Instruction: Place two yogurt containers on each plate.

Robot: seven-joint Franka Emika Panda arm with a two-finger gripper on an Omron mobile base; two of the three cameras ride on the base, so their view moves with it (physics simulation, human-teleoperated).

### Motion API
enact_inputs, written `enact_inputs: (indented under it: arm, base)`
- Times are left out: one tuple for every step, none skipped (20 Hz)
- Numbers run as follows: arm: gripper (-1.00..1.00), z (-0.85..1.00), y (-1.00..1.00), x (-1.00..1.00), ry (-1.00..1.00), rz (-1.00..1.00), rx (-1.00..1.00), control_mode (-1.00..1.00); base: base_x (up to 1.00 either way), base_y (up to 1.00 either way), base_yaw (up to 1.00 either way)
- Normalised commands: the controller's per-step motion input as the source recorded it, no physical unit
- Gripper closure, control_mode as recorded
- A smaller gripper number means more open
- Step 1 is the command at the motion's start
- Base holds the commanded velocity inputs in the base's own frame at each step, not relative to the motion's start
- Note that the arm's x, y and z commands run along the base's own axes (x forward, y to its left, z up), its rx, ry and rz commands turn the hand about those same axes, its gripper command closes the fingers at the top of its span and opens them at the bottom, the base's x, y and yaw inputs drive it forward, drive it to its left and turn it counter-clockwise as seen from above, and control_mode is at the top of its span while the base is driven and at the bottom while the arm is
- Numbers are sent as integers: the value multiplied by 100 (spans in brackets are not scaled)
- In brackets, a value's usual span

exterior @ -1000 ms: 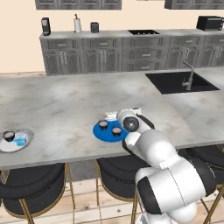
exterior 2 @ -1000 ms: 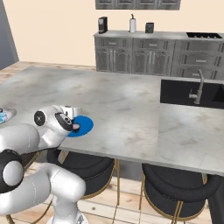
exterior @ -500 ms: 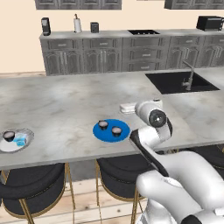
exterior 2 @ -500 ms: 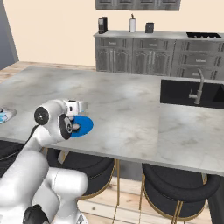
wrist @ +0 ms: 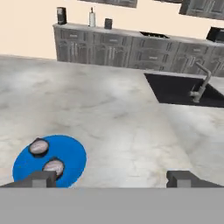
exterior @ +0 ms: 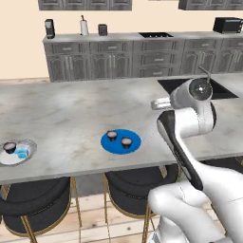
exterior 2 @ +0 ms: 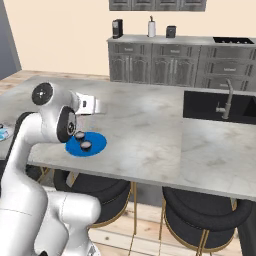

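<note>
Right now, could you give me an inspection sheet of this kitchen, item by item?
Surface: grey marbled counter, with a dark sink set in.
Job's things: blue plate holds two dark cups; white plate holds one dark cup and the light blue cup.
Clutter: nothing seen.
Grippers: gripper open, empty, raised above the counter.
Cables: nothing seen.
Surroundings: grey cabinets along the back wall, small appliances on top; black stools under the counter.
</note>
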Motion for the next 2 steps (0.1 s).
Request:
enact_inputs:
  arm:
    - [-100, 0, -70, -84, 80, -14, -14, -100]
    - [-100, 0, -50, -97, 65, -12, -14, -100]
  base:
    - [0, 0, 0]
    - [0, 0, 0]
